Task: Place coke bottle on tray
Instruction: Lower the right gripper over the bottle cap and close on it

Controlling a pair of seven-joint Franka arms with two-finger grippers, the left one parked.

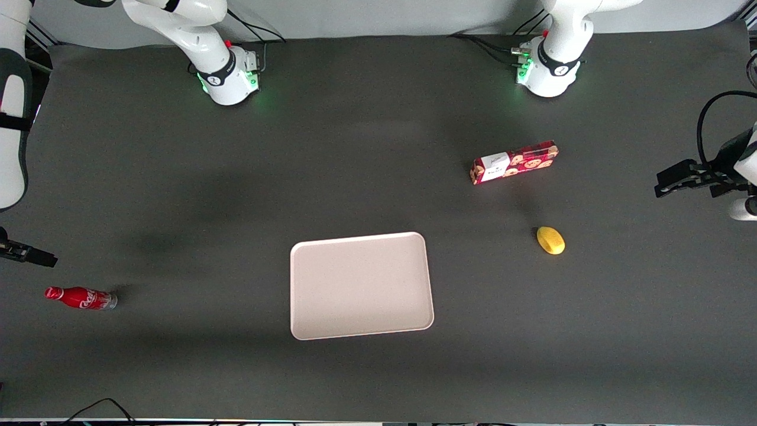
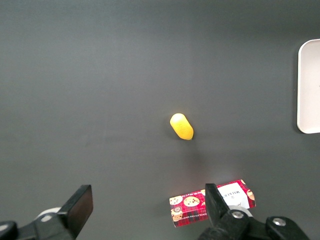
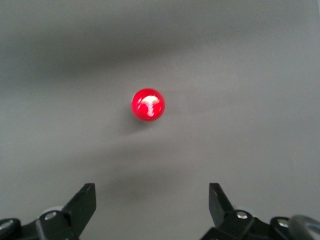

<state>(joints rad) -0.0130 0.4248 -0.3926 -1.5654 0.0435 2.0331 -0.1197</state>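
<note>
I count one coke bottle (image 1: 80,297), one tray (image 1: 361,286), one patterned box (image 1: 514,161) and one yellow lump (image 1: 550,240) on my table. The bottle stands upright near the working arm's end, well apart from the tray, with bare mat all round it. My gripper (image 3: 152,206) hangs above the bottle with its fingers (image 3: 83,202) spread wide, holding nothing

gripper (image 1: 29,254) near coke bottle (image 1: 81,297), tray (image 1: 361,286) well apart
</note>
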